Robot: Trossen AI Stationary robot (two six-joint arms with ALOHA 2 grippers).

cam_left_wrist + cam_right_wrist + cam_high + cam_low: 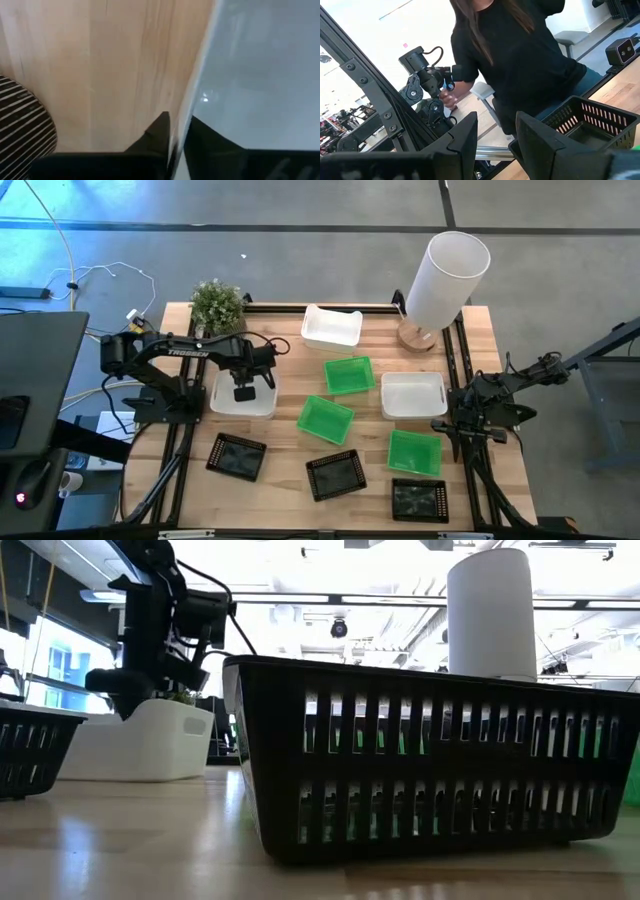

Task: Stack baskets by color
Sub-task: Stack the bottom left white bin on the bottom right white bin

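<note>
Nearest the front edge of the pale wooden table (480,330) lie three black baskets, shallow rectangles of slotted plastic: one at the front left (237,456), one at the front middle (335,475), one at the front right (419,500); in the low view the middle one looms close, its wall a row of upright slits. Behind them sit three bright green baskets, apart from each other: one at the right (414,452), one in the middle (325,419), one farther back (349,374). The left gripper (243,392) hangs over the white basket (242,397) at the left; in the wrist view its dark fingers (159,134) are pinched on that basket's smooth white wall, one inside, one outside. The arm bears the word TROSSEN in white. A second white basket (413,395) lies right of centre, and the right gripper (452,426) waits just beside it at the table's right edge, its fingers parted and holding nothing. A third white basket (331,327) sits at the back; a leafy potted plant (217,304) stands at the back left, and a tall smooth white cylinder (445,278) on a round wooden base at the back right.
</note>
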